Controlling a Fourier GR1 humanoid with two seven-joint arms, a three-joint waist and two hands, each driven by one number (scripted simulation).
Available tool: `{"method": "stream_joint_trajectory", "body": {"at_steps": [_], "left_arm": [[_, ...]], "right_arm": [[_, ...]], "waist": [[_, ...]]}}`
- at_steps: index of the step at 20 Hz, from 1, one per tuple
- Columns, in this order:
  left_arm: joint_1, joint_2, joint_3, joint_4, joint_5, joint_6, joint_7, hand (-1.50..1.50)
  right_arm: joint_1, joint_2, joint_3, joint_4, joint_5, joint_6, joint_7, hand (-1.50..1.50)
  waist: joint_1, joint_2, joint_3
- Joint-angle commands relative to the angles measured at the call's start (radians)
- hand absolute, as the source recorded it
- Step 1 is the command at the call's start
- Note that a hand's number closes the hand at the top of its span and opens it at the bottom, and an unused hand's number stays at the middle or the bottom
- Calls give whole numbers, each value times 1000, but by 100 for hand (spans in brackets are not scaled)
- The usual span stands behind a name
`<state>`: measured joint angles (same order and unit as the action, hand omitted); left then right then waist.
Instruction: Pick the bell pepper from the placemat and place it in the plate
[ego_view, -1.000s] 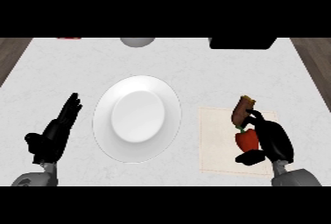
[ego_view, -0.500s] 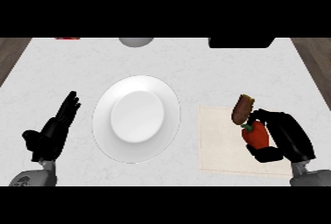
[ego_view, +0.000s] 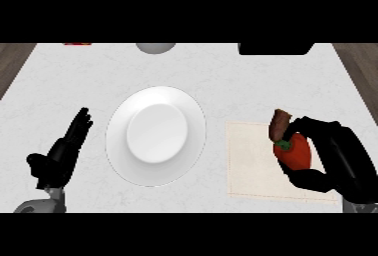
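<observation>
still in robot hand: pepper

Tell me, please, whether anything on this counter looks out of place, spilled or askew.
Nothing looks spilled or damaged. The plate and the placemat lie flat. The right hand curls round the bell pepper; the one oddity is a brown item against its stem end, which I cannot identify.

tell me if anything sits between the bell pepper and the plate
Nothing visible does: only placemat and counter lie between the bell pepper, held in the right hand, and the plate to its left.
</observation>
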<state>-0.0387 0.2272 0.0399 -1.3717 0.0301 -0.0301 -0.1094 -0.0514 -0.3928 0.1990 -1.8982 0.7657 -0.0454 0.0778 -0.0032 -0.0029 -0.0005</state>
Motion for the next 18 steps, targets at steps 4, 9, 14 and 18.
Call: {"method": "stream_joint_trajectory", "body": {"at_steps": [4,9,14,18], "left_arm": [[3,21,28,-49,5,-32,50,0],[-69,-13,34,81,-19,-15,-5,0],[16,-20,11,-56,-25,-19,28,0],[-35,-33,14,19,-38,-19,30,0]], "right_arm": [[-82,84,6,-111,-2,94,78,150],[-271,214,120,2,110,130,188,150],[-345,336,189,112,151,154,241,150],[-437,389,154,264,123,140,203,150]], "waist": [[6,2,0],[8,4,0],[14,2,0],[9,4,0]]}}
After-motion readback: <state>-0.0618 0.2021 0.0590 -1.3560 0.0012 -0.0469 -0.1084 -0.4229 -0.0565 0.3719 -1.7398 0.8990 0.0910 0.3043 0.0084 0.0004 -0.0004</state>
